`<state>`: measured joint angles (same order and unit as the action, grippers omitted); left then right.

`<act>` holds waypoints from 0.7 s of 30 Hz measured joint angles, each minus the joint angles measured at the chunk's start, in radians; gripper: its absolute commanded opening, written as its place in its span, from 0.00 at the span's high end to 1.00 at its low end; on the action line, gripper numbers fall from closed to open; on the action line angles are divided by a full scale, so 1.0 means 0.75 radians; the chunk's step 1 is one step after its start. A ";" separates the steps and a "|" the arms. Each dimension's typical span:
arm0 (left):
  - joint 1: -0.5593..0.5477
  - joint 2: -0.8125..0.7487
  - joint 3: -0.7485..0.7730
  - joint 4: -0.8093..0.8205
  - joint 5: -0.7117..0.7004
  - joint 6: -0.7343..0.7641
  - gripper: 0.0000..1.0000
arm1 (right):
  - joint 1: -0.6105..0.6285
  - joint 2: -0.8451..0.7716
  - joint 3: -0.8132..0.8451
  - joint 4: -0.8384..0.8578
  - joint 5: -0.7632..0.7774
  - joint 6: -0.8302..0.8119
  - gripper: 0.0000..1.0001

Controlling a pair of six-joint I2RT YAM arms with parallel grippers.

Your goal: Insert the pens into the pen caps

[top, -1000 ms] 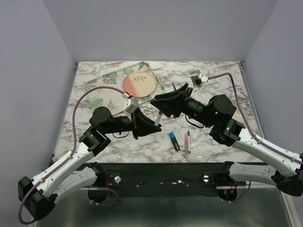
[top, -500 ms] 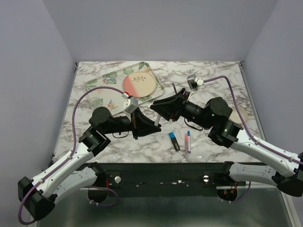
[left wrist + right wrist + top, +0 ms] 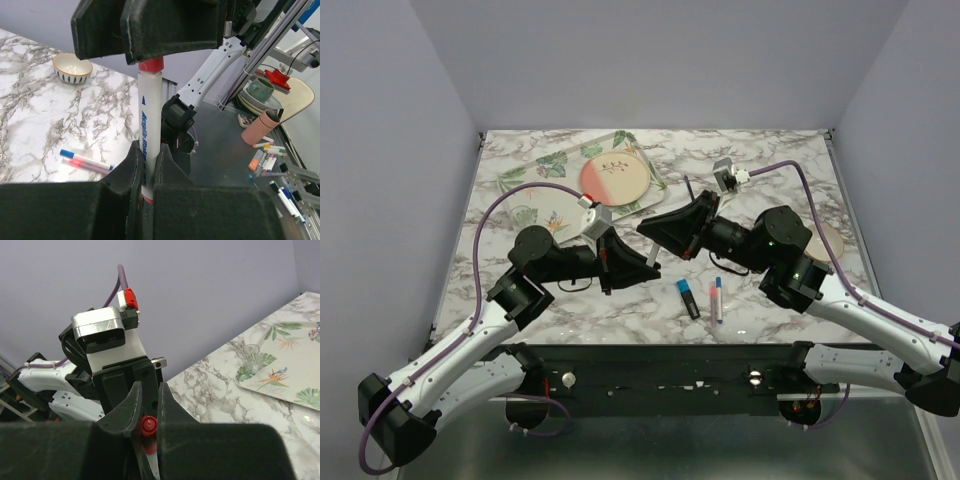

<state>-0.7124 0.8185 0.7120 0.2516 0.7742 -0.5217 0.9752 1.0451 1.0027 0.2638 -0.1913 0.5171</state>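
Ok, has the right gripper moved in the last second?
Yes, slightly: the right gripper, shut on the red cap, has shifted left, its wrist camera now nearer the floral tray's right corner.

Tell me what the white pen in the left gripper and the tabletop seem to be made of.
White pen: smooth plastic, going by its even, faintly glossy barrel with blue print. Tabletop: marble-look, grey veins on white; stone or printed laminate, cannot tell.

We see white arm shells (image 3: 450, 355), black joints (image 3: 535, 247), purple cables (image 3: 780, 163), and black wedge-shaped padding on the left end effector (image 3: 149, 165).
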 measured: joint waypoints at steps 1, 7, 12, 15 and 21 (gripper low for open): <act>0.000 0.001 0.000 0.001 0.002 -0.003 1.00 | 0.000 0.000 0.000 -0.002 -0.016 -0.011 0.99; 0.003 0.002 0.000 -0.003 0.028 -0.004 1.00 | -0.004 -0.002 0.001 -0.020 -0.076 -0.047 0.99; 0.005 0.002 0.000 -0.040 0.032 0.036 1.00 | -0.016 -0.001 0.016 -0.085 -0.126 -0.064 0.99; 0.005 0.010 0.001 -0.071 0.031 0.063 1.00 | -0.022 -0.002 0.007 -0.116 -0.127 -0.056 0.99; 0.005 0.062 0.002 -0.101 0.036 0.094 1.00 | -0.046 -0.027 -0.105 -0.038 -0.102 -0.004 0.99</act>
<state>-0.7086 0.8646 0.7136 0.1761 0.8013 -0.4515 0.9409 1.0245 0.9237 0.2356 -0.2680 0.5144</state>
